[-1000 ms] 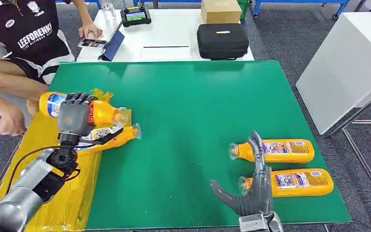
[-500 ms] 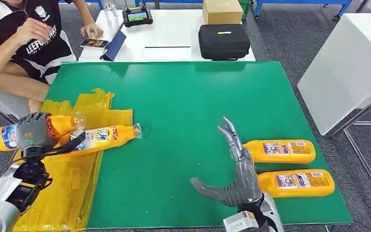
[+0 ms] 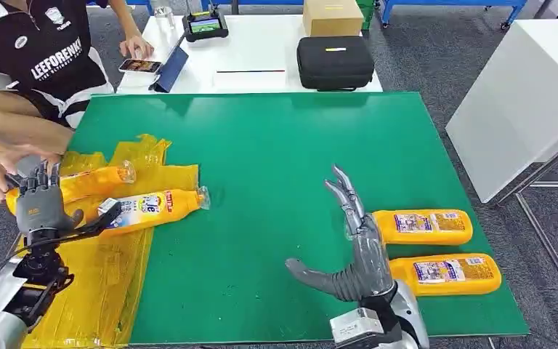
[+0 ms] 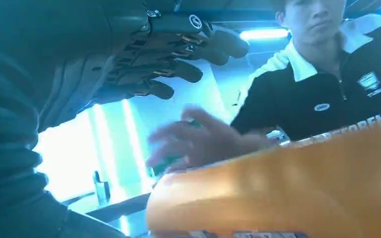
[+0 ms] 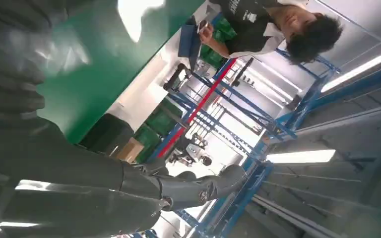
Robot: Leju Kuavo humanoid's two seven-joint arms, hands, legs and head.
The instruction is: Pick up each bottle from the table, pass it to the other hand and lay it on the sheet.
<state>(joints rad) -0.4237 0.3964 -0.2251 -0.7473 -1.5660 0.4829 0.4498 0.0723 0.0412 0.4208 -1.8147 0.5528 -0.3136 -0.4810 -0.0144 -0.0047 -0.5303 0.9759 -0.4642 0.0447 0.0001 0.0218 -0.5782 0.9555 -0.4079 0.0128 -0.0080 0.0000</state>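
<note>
Head view: four orange bottles lying flat. One bottle just past the left hand, fingers spread and upright, empty, apart from the bottle; held at its base end by a person's hand. Second bottle on the yellow sheet, just beyond the left thumb, cap over the sheet's edge. Two more, near bottle and far bottle, on the green table, right beside the backs of the right hand fingers, splayed wide, grasping nothing. Left wrist view: blurred orange bottle side close under the open fingers.
</note>
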